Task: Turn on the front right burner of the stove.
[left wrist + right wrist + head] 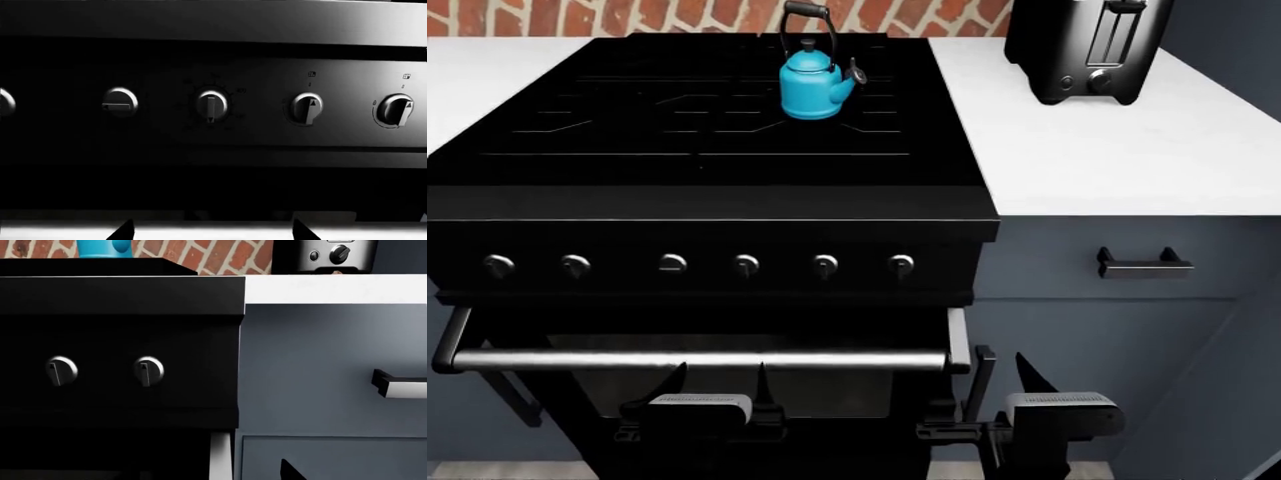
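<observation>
Both my grippers hang low in front of the stove (707,200), clear of its knobs.

The head view shows the whole range: six knobs in a row, the oven bar (694,360) beneath, a blue kettle (814,85) on the far grates, a toaster (1094,45) far right on the white counter (1094,150). My left wrist view shows the pointers: one knob (120,102) lies sideways, its neighbours (212,106) upright. My right wrist view shows the two rightmost knobs, the end one (148,371) beside the stove's right edge, and a drawer handle (400,386). My left gripper (701,410) and right gripper (1054,415) sit below the bar; I cannot tell how wide either stands.
</observation>
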Robot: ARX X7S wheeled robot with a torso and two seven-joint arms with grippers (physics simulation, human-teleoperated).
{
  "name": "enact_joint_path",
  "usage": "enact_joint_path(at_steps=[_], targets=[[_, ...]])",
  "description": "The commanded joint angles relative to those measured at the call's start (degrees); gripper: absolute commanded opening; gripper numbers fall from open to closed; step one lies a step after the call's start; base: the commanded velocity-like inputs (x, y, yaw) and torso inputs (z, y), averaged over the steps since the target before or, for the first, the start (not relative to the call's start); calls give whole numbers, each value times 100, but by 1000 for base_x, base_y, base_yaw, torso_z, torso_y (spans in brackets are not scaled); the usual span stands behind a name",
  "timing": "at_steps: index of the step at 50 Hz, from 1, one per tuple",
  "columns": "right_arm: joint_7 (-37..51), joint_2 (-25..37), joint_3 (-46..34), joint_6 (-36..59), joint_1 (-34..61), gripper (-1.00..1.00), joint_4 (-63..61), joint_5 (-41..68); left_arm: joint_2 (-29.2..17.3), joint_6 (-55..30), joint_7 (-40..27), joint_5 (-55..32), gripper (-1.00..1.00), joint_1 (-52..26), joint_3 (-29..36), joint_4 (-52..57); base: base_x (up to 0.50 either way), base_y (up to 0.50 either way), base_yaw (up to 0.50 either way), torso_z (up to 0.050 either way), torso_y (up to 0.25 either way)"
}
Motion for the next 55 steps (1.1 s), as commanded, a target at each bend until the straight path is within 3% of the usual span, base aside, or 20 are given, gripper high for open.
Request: enact_joint_path(at_steps=[1,22,55], targets=[[99,111,-110,-42,1,100,15,102,-95,-57,-107,-118,100,-4,98,16,0,0,0,-50,0],[267,240,-253,-100,15,100,14,227,-201,293,-226,-307,100,35,200,-9,0,0,0,-49,0],[440,430,-506,-72,37,100,42,277,-363,308,-440,-517,100,31,361,-20,25,89,0,0,0]])
